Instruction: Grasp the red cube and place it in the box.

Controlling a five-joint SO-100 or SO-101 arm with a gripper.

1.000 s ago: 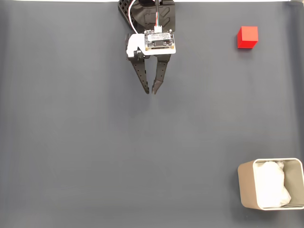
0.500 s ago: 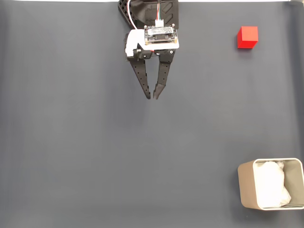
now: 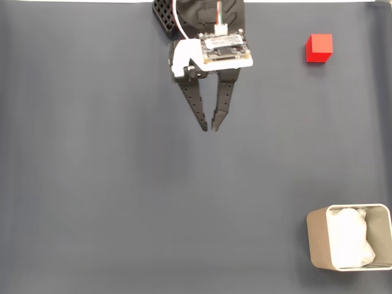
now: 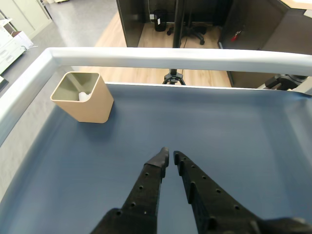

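The red cube [image 3: 319,48] rests on the dark grey mat at the upper right of the fixed view, well to the right of my gripper. The beige box [image 3: 315,240] stands at the lower right with white lining inside; in the wrist view the box [image 4: 89,108] sits at the far left. My gripper [image 3: 209,128] hangs over the upper middle of the mat, fingers pointing down the picture, shut with only a sliver between the tips and nothing held. In the wrist view the gripper [image 4: 169,155] points at bare mat.
The arm's black base [image 3: 197,10] sits at the mat's top edge. A pale raised rim [image 4: 185,57] bounds the far side of the table in the wrist view, with a tripod [image 4: 172,77] and office floor beyond.
The gripper has swung to the right and slightly down in the fixed view, toward the cube's side. Cube and box have not moved.
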